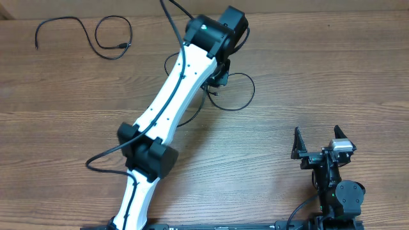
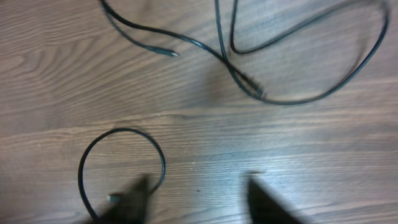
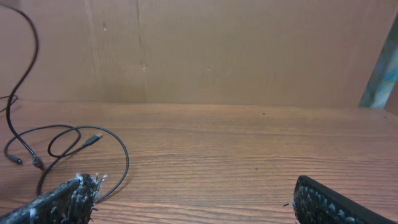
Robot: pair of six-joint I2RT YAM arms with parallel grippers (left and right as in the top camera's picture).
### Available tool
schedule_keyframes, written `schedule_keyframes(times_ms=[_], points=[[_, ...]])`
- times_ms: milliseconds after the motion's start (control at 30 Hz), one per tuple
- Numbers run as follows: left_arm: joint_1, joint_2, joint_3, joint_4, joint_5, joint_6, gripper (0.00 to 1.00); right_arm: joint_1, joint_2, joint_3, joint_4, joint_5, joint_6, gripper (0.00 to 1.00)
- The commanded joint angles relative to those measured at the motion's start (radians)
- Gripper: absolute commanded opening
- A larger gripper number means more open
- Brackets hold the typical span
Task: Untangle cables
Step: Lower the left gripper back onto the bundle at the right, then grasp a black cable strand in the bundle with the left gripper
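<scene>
Overhead view shows, nearest to the robot bases, the right gripper (image 1: 317, 137) at the near right part of the wooden table (image 1: 332, 76). Its two fingers are spread apart with nothing between them, and it stands well apart from every cable. From the right wrist camera the same claw is released, its padded fingers (image 3: 62, 199) are at the low corners, and only bare wood lies between them. The tangled cables (image 3: 94, 138) rest further away on the left, in front of a plain brown wall (image 3: 217, 50). Going further over the table, the white left arm (image 1: 169, 102) reaches diagonally from the near edge to the far middle. There the left gripper (image 1: 217, 78) points down over the tangled cables, whose thin black curves come out on both sides of it. In the left wrist picture this claw is also released and grasps nothing. A small loop (image 2: 121, 129) of cable lies just beside its left finger, but the blur does not let me tell if they touch. Beyond the fingers more strands cross each other, with small plug ends lying on the wood. Farthest, at the far left corner, a single cable (image 1: 124, 45) lies alone in loose curves, well apart from the tangle.
</scene>
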Motion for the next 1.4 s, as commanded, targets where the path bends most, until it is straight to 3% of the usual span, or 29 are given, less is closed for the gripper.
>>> schedule_keyframes(times_ms=[0, 167, 333, 400, 500, 733, 800, 900, 1100, 1200, 1367], points=[[0.005, 0.039, -0.006, -0.026, 0.021, 0.13, 0.75, 0.005, -0.007, -0.01, 0.006, 0.002, 0.003, 1.0], [0.013, 0.045, -0.01, -0.029, 0.114, 0.224, 0.93, 0.005, -0.007, -0.01, 0.006, 0.002, 0.003, 1.0], [0.013, 0.045, -0.01, -0.03, 0.164, 0.302, 0.92, 0.005, -0.007, -0.01, 0.006, 0.002, 0.003, 1.0], [0.013, 0.05, -0.01, -0.029, 0.161, 0.303, 0.84, 0.005, -0.007, -0.01, 0.006, 0.002, 0.003, 1.0], [0.015, 0.058, -0.011, -0.016, 0.156, 0.343, 1.0, 0.005, -0.007, -0.01, 0.006, 0.002, 0.003, 1.0], [0.027, 0.101, -0.012, 0.181, 0.035, 0.337, 0.99, 0.005, -0.007, -0.01, 0.006, 0.002, 0.003, 1.0], [0.046, 0.116, -0.012, 0.242, 0.039, 0.285, 1.0, 0.005, -0.007, -0.01, 0.006, 0.002, 0.003, 1.0], [0.092, 0.132, -0.012, 0.294, 0.137, 0.213, 1.0, 0.005, -0.007, -0.01, 0.006, 0.002, 0.003, 1.0], [0.211, 0.134, -0.012, 0.407, 0.367, 0.178, 0.98, 0.005, -0.007, -0.01, 0.006, 0.002, 0.003, 1.0], [0.229, 0.136, -0.012, 0.485, 0.373, 0.238, 0.96, 0.005, -0.007, -0.01, 0.006, 0.002, 0.003, 1.0], [0.199, 0.147, -0.013, 0.626, 0.368, 0.206, 0.97, 0.005, -0.007, -0.01, 0.006, 0.002, 0.003, 1.0]])
